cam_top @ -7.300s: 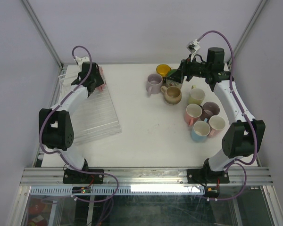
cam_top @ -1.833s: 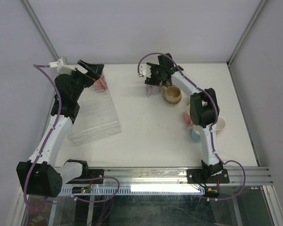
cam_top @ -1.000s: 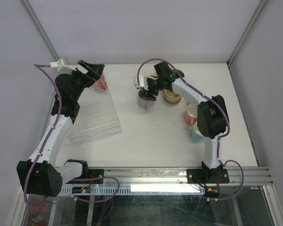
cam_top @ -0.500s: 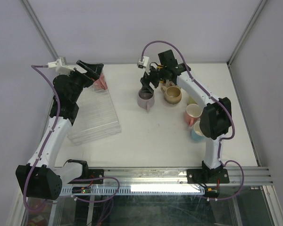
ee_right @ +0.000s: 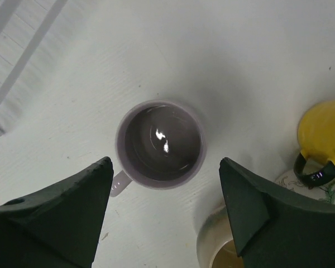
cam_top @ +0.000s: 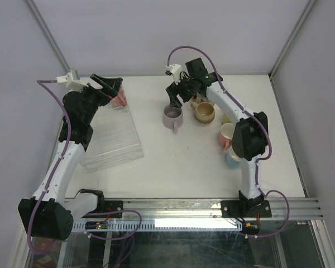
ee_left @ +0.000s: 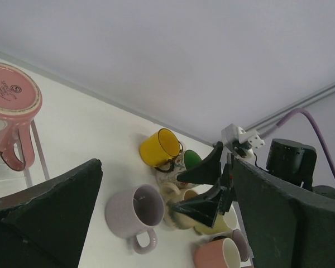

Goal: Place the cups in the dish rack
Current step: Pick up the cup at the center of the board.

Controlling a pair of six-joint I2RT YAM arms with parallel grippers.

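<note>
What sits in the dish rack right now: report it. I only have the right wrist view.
Observer: One pink mug, standing upside down at the far end of the rack.
Operator: Give me the left pincer's state.
Observer: The left pincer is open and empty, with the pink mug just off to one side of it.
Operator: Tell me what is hidden behind the yellow mug.
Observer: A green mug sits right against the yellow mug, on its far side from the rack.
</note>
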